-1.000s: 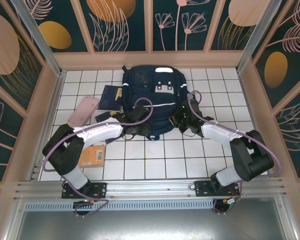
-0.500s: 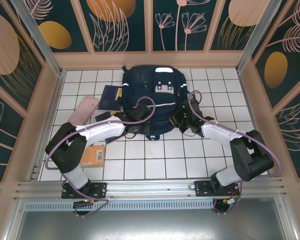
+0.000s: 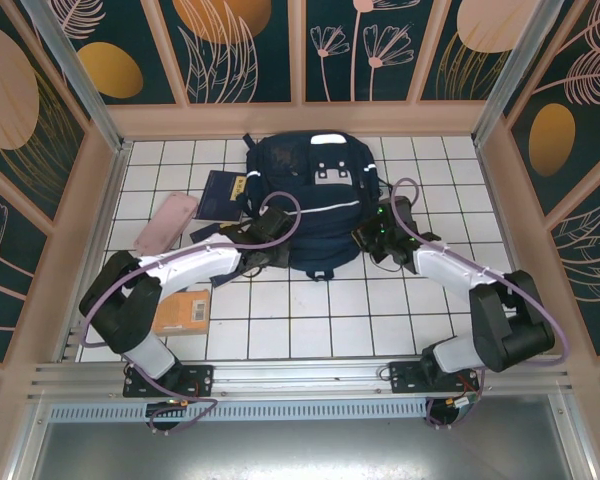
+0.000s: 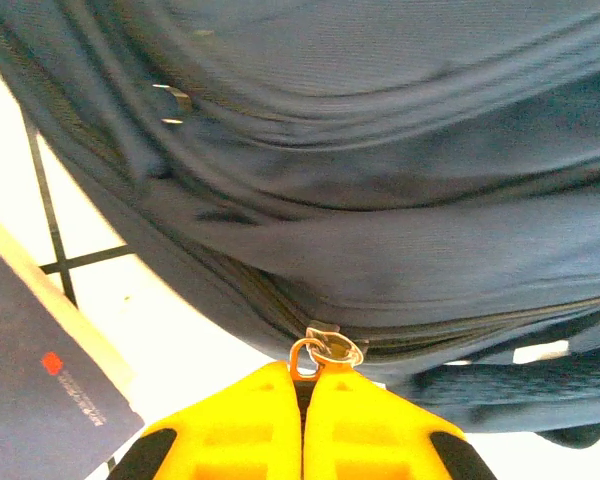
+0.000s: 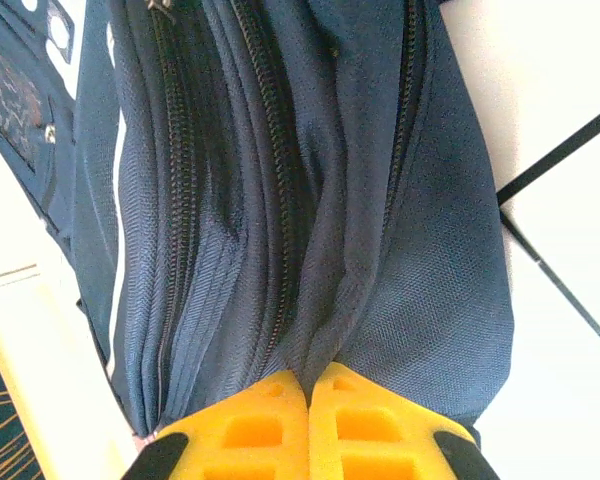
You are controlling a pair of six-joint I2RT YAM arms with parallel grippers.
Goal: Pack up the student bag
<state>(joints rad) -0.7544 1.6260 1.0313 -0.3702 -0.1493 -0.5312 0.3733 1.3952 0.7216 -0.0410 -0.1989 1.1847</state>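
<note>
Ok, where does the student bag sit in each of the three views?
Top external: student bag centre, toward the far wall.
Left wrist: student bag across top and middle, zipper pull at bottom centre.
Right wrist: student bag down the middle, zippers running vertically.
Shared landmark: white tiled table, dark grout lines.

Left wrist cam: student bag (image 4: 400, 240) is blurred near top & cut by edges; booklet (image 4: 30, 370) print too small to read.

no readable text, booklet (image 4: 35, 360) print seemingly blurred
</note>
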